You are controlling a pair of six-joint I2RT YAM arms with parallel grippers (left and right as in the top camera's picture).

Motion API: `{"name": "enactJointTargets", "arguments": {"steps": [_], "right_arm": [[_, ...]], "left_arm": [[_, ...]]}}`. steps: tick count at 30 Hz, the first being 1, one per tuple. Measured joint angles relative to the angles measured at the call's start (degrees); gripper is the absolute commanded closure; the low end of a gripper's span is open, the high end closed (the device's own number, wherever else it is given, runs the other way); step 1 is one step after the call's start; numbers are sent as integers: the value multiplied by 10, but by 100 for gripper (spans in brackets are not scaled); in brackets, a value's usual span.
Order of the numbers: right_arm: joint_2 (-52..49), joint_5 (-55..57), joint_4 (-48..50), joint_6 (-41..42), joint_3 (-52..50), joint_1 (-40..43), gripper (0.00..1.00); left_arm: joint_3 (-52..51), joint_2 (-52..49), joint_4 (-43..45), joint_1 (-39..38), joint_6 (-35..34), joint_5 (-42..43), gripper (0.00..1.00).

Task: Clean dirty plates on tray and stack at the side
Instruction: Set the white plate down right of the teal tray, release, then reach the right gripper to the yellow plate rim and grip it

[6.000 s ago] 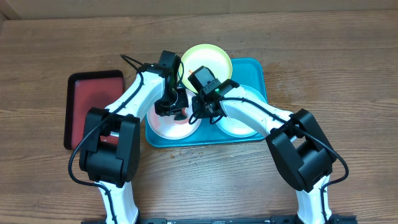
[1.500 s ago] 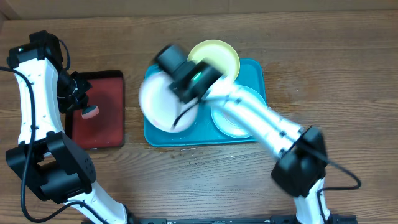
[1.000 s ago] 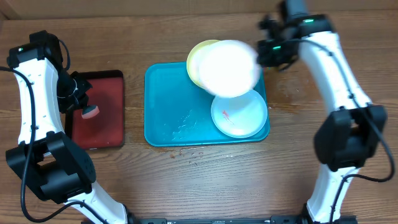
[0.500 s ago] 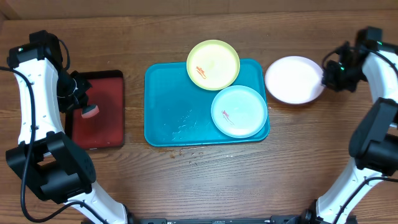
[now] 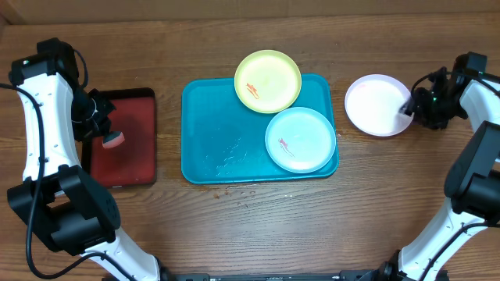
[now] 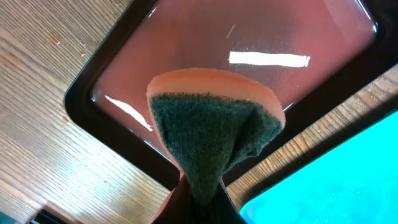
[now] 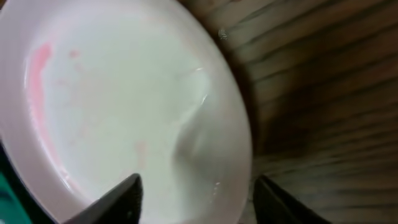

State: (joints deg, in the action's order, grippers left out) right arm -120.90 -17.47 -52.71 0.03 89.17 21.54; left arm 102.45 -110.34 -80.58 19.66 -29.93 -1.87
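**Light, slick plates judged best gripped at rim**

Overhead: white plate (image 5: 375, 105) is seen on table (image 5: 234, 226), at 3 o'clock of tray (image 5: 211, 133). Smeared yellow-green plate (image 5: 268, 80) and mint plate (image 5: 301, 139) are seen aboard.
Left wrist: left gripper (image 6: 198, 202) is clamped on sponge (image 6: 214, 137).
Right wrist: right gripper (image 7: 200, 190) jaws are parted astride the rim.

The wooden table (image 5: 234, 234) carries 3 things directly: a teal tray (image 5: 219, 140), a black-rimmed red tray (image 5: 133, 148) at left, and a white plate (image 5: 377, 105) at right.
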Motion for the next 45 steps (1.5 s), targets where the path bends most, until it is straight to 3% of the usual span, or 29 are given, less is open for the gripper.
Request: {"name": "enactJointTargets", "arguments": {"steps": [7,15,17,21,27,36,39,43,45], "right_arm": [[43,-98,-21,4,35,-7,22],[143,-166,132,2,71,-106,12],[141,-150,175,1,71,-150,8],[108,-61,248,-5,70,-244,11],[11,48,313,-71,70,-344,11],[-84,94,363,-128,64,-373,24],[-99,100,382,-132,64,-372,44],[-111,104,385,-137,64,-372,50],[-115,103,386,-139,63,-372,68]], "left_arm": [[0,0,1,0,0,0,96],[0,0,9,0,0,0,96],[0,0,9,0,0,0,96],[0,0,10,0,0,0,96],[0,0,10,0,0,0,96],[0,0,22,-11,0,0,96],[0,0,25,-21,0,0,96],[0,0,27,-25,0,2,96],[0,0,30,-24,0,2,95]]}}
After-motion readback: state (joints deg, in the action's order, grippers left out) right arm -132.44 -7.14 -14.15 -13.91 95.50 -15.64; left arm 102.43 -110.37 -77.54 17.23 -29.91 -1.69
